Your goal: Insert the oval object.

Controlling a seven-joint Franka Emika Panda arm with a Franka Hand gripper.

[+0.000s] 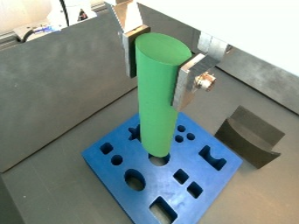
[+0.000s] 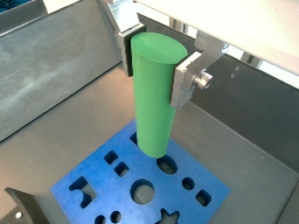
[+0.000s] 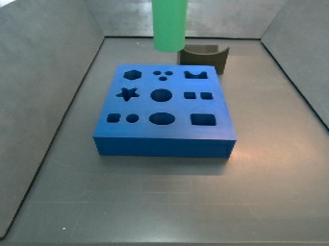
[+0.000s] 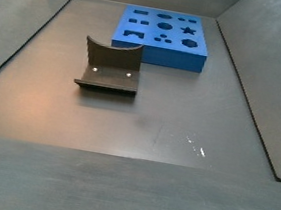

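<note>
Hand (image 1: pixel 163 63) is gripping the oval object (image 1: pixel 158 96) near its top, silver finger plates (image 1: pixel 193 77) pressing on opposite sides of the bright green peg; both wrist views show this grasp (image 2: pixel 156 60). Peg (image 2: pixel 155 96) is hanging upright, held off the tabletop (image 3: pixel 264 183), its lower end hovering over the blue block (image 1: pixel 163 166). In both wrist views the lower end is lining up over a dark cutout in the block's top face (image 2: pixel 135 188), though whether the tip is actually entering the hole or only sitting above it cannot be told. In a side view the peg (image 3: pixel 171 24) is showing as a green column coming down from the upper edge of the frame, its bottom end reading above and behind the far edge of the block (image 3: pixel 164 110), clear of the surface; the hand itself is out of frame there. Block is lying flat on the grey tabletop, top face carrying assorted cutouts: star, circles, oval, squares. A dark grey curved piece (image 3: pixel 206 58) is sitting just beyond the block's far right corner in that view. In another side view this curved piece (image 4: pixel 109 68) is standing in the foreground, apart from the block (image 4: pixel 164 37) further back; neither peg nor hand is appearing there.
</note>
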